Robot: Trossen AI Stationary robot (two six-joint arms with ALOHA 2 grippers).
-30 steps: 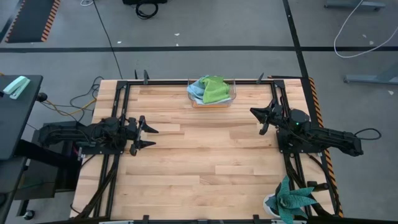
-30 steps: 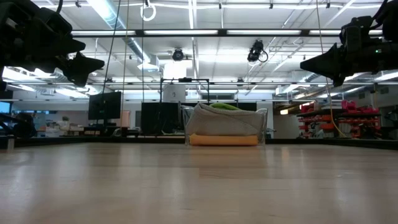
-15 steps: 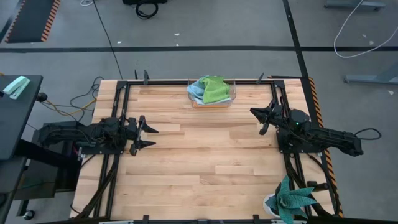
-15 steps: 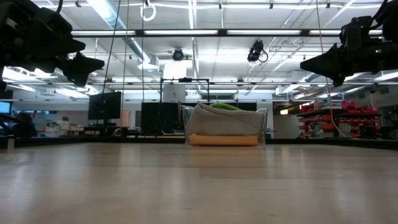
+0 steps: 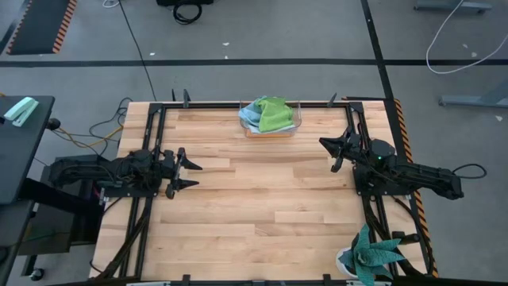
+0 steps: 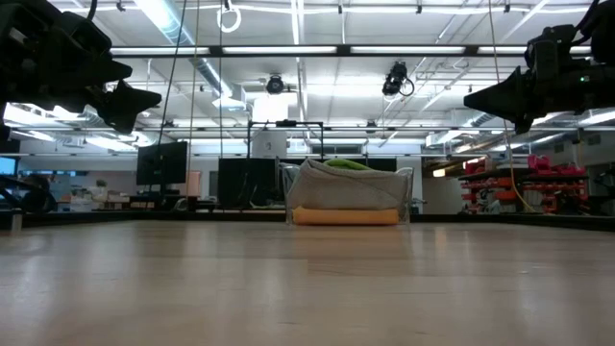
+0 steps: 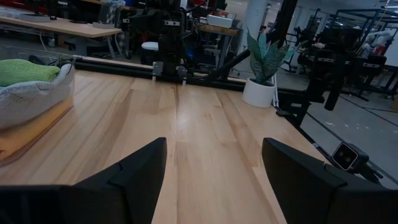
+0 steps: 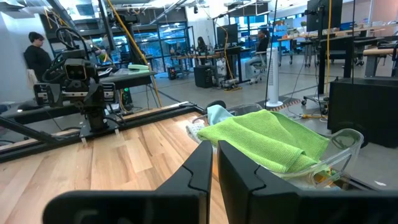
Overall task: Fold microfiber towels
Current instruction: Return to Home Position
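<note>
The microfiber towels lie piled in a clear plastic box (image 5: 298, 119) at the table's far edge: a lime green one (image 5: 275, 114) on top, a light blue one (image 5: 252, 114) beside it, a grey one (image 6: 341, 188) and an orange-yellow one (image 6: 346, 216) beneath. My left gripper (image 5: 190, 175) hovers open at the table's left side, pointing right. My right gripper (image 5: 327, 145) hovers shut at the right side, pointing toward the box; the green towel (image 8: 261, 140) lies ahead of it.
A teal spiky-leaved plant (image 5: 371, 254) in a white pot stands at the table's near right corner. Bare wooden tabletop (image 5: 254, 199) spreads between the two arms. Black frame rails (image 5: 151, 135) run along the table's left and right sides.
</note>
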